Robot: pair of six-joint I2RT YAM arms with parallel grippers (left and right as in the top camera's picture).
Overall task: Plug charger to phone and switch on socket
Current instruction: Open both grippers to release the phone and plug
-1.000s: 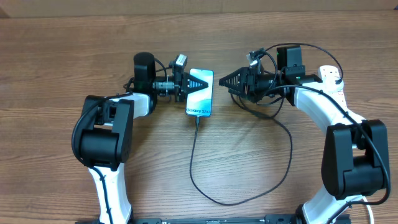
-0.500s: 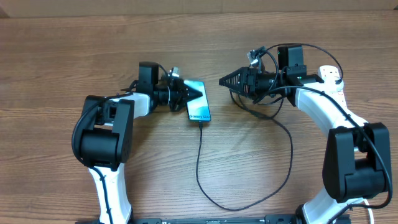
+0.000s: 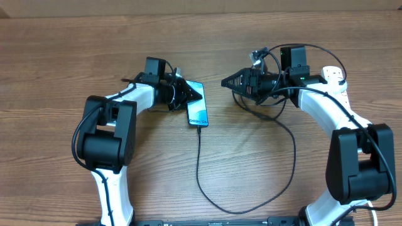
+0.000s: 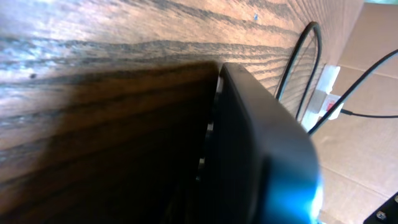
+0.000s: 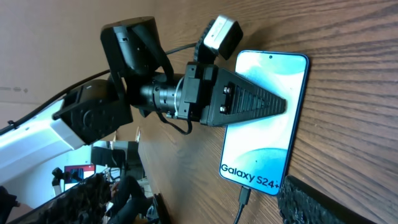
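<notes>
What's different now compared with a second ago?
The left tool twisted, lowering the phone onto the table and pulling it slightly toward its own side; the end of the plugged-in charger followed. It is letting go of the phone. The right tool stayed open, in place.

1. Robot manipulation lab, bench setup.
2. Left arm (image 3: 107,125) and right arm (image 3: 355,144), both white and black, rise from a black base rail (image 3: 213,221) at the near edge of the table (image 3: 63,63).
3. The table is a plain wood-grain top with a brown cardboard panel (image 3: 188,4) along its far edge as a backdrop.
4. A camera module (image 5: 219,36) is bolted on the left wrist, and loose black wiring (image 3: 314,47) is draped over the right arm.
5. Test pieces lie between the arms: phone (image 3: 197,112) and charger (image 3: 198,157).
6. The right wrist view shows cluttered gear behind the bench, too blurred to identify.
</notes>
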